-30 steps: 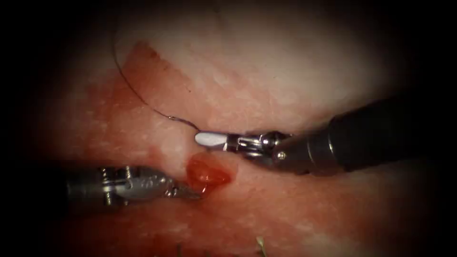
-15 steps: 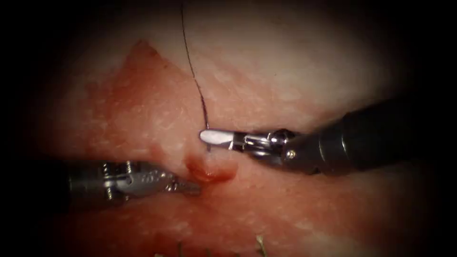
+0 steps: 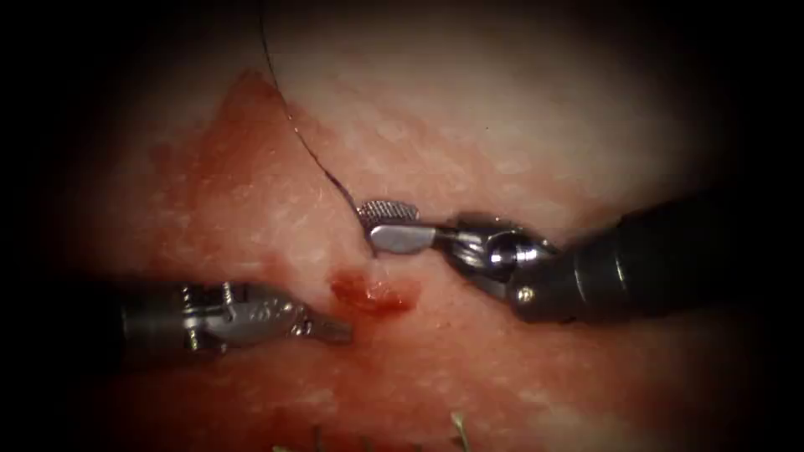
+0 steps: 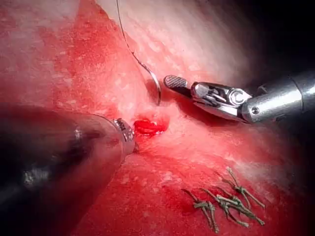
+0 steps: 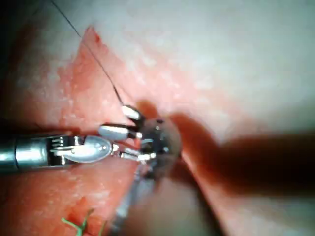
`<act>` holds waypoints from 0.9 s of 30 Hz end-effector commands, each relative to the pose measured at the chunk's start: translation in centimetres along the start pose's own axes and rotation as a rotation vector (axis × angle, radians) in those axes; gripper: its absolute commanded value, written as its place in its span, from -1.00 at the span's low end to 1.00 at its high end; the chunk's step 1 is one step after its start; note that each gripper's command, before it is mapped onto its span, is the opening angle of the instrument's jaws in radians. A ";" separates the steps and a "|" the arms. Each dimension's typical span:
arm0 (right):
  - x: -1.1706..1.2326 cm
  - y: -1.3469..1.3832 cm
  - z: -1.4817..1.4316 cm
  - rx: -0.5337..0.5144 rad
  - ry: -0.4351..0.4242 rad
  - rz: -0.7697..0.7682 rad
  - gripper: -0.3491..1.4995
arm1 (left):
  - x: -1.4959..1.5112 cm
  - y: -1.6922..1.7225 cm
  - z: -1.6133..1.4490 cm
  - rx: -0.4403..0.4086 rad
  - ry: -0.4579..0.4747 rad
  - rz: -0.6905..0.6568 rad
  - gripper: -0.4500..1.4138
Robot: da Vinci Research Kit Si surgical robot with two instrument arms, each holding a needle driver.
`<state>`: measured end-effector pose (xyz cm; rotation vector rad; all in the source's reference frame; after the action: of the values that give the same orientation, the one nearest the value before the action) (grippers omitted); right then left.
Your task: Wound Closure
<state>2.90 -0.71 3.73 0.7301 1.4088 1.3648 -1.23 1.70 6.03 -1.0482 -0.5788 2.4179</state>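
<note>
Pork-belly tissue [image 3: 502,125], pale above and stained red below, lies broad and gently uneven beneath both my tools, with open room all round them. The short red cut [image 3: 373,295] sits near the middle of the endoscope view, a small pool of glossy red fluid [image 4: 147,127] in it.

My right arm's steel needle driver [image 3: 368,224] reaches in from the right, its jaws parted with the ribbed face of one turned up, holding nothing. My left arm's steel needle driver [image 3: 342,332] lies low on the left of the cut, its jaws together with nothing seen between them, its tip near the cut's left end.

The thin curved silver needle [image 4: 156,87] stands free of both tools, just beside the tip of my right tool's parted jaws and on their left. Its long axis runs steeply down toward the tissue just above the cut. Its lower end seems to meet the tissue there; how deep it sits I cannot tell. My right tool is the nearer one by my judgement.

The fine dark thread [image 3: 289,117] trails from the needle up and to the left across the tissue. Short greenish cut ends of thread [image 4: 221,201] lie well apart on the near side.
</note>
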 end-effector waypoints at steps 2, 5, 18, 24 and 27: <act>0.01 -0.03 -0.07 -0.005 0.008 -0.120 0.80 | 0.00 0.04 0.06 -0.004 0.000 -0.006 -0.82; 0.10 -0.10 -0.12 -0.013 -0.005 -0.270 0.80 | 0.04 0.06 0.04 -0.007 0.000 -0.010 -0.80; -0.01 -0.23 -0.11 -0.253 -0.213 -0.566 0.80 | 0.24 0.12 -0.12 -0.019 0.022 -0.024 -0.66; 0.02 -0.40 -0.17 -0.216 -0.290 -0.717 0.92 | 0.68 0.14 -0.48 0.020 0.179 0.027 -0.60; 0.04 -0.51 -0.21 -0.214 -0.323 -0.742 0.92 | 0.82 0.17 -0.59 0.035 0.228 0.037 -0.55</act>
<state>2.76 -0.77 3.16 0.2150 1.0801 0.7376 -1.28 2.18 4.98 -1.3237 -0.4238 2.2797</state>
